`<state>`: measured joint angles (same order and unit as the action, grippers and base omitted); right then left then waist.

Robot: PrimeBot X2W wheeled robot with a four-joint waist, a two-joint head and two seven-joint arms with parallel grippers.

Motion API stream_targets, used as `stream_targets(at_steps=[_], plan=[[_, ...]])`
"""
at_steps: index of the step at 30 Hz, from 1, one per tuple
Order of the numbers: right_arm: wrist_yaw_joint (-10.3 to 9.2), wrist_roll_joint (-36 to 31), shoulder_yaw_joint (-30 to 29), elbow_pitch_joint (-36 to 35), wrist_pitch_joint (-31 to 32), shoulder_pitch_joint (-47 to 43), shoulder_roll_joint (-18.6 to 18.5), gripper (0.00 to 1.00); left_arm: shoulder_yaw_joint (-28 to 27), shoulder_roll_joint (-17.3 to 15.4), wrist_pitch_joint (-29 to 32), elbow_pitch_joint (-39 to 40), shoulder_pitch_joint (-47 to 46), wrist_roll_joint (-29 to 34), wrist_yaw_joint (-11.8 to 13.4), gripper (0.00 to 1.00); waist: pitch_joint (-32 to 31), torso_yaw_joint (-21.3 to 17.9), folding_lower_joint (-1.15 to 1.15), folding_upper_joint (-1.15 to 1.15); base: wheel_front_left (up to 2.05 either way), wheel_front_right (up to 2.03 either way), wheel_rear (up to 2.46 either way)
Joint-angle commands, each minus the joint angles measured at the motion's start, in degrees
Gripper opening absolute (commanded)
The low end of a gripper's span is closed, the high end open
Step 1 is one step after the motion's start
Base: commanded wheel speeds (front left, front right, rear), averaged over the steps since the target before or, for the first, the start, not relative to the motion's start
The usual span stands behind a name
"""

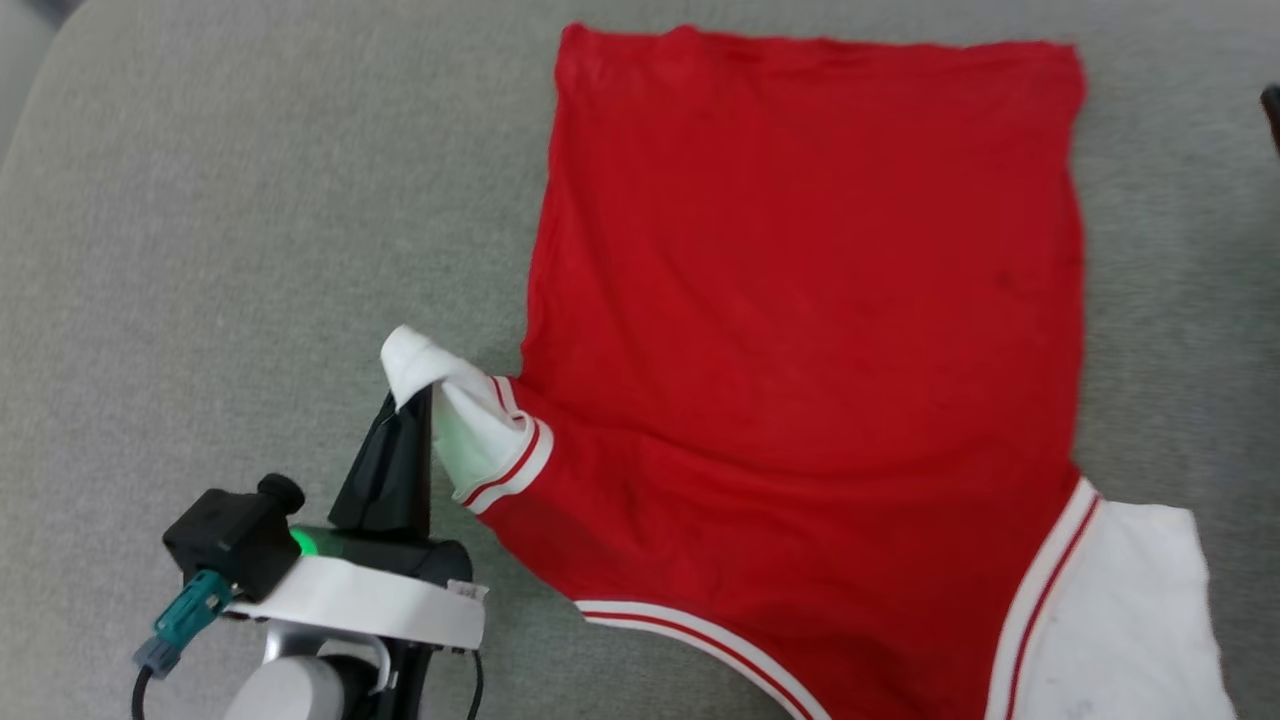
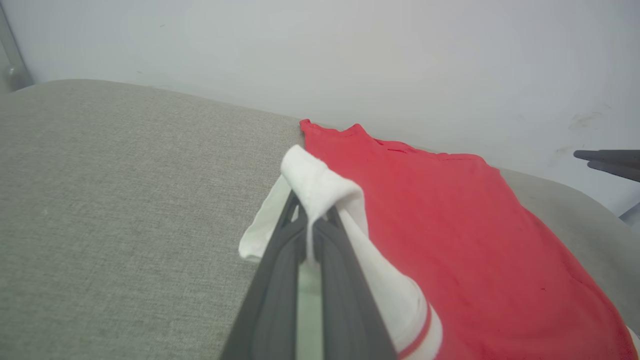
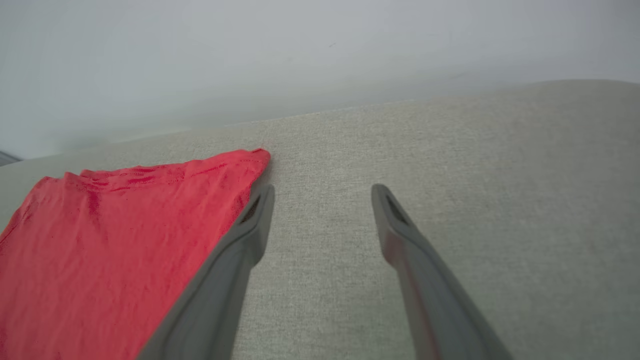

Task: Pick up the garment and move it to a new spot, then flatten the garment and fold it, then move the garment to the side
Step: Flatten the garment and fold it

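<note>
1. Locate the garment [image 1: 800, 300]. It lies spread on the grey cushion [image 1: 250, 250], red body flat. Its straight hem is at the far end, and the striped neck trim [image 1: 700, 630] is at the near edge of the head view.

2. Check the left gripper [image 1: 415, 405]. Its two dark fingers are pressed together on the white sleeve [image 1: 465, 425] on the robot's left side of the garment. The sleeve is pinched at its outer end and raised off the cushion. In the left wrist view its cloth drapes over the fingertips and hangs down on both sides of them. The red-and-white cuff stripe lies just beside the fingers.

3. Check the second white sleeve [image 1: 1110, 610]. It lies flat on the cushion at the lower right of the head view, well apart from the left gripper.

4. Check the right gripper [image 3: 322, 192]. Its fingers are spread wide, with bare cushion between them and nothing held. One finger looks just beside the far corner of the red body, but it is well above the cloth.

5. Note the pale wall [image 2: 350, 50] behind the cushion.
</note>
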<state>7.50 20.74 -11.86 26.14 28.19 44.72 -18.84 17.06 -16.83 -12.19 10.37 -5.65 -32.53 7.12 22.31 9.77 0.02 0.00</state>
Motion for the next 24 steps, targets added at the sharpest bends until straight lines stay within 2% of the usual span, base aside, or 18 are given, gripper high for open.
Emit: stream_targets(at_steps=[1,6,11,17,20,22,23,24], plan=[[-0.02,-0.6,0.6,0.6,1.1,1.2,-0.3,1.00,0.1,0.4,-0.3,-0.1,-1.0,0.1,-0.3,0.00,4.7,4.2,-0.02,0.00,0.00,0.00,0.00],[-0.02,-2.9,3.5,7.1,12.0,13.1,-2.1,1.00,1.4,2.5,-1.7,-1.3,-3.9,0.5,-2.2,0.00,9.1,7.5,-0.02,0.00,0.00,0.00,0.00],[-0.02,-4.9,4.5,11.4,16.6,18.8,-1.6,1.00,1.9,4.2,-2.5,-2.8,-5.3,0.4,-4.2,0.00,11.6,9.6,-0.02,0.00,0.00,0.00,0.00],[-0.06,-7.5,4.5,20.5,26.5,16.6,-0.9,1.00,1.4,5.2,-2.8,-4.2,-6.1,0.8,-5.6,0.00,12.7,10.6,-0.02,0.00,0.00,0.00,0.00],[-0.07,-9.0,2.7,23.5,30.8,15.1,-0.3,1.00,1.3,5.7,-2.9,-4.8,-6.4,0.9,-6.4,0.00,12.6,10.8,-0.02,0.00,0.00,0.00,0.00],[-0.08,-10.3,1.5,24.5,32.5,14.5,0.1,0.19,1.4,6.0,-3.0,-5.5,-6.4,0.9,-7.0,0.00,12.1,11.1,-0.02,0.00,0.00,0.00,0.00],[-0.07,-10.8,0.9,24.5,32.6,14.2,0.2,0.00,1.5,6.2,-3.0,-5.8,-6.3,0.8,-7.2,0.00,11.8,11.3,-0.02,0.00,0.00,0.00,0.00],[-0.06,-11.2,0.4,24.4,32.7,14.1,0.4,0.00,1.5,6.4,-3.0,-6.3,-6.3,0.9,-7.4,0.00,11.4,11.5,-0.02,0.00,0.00,0.00,0.00]])
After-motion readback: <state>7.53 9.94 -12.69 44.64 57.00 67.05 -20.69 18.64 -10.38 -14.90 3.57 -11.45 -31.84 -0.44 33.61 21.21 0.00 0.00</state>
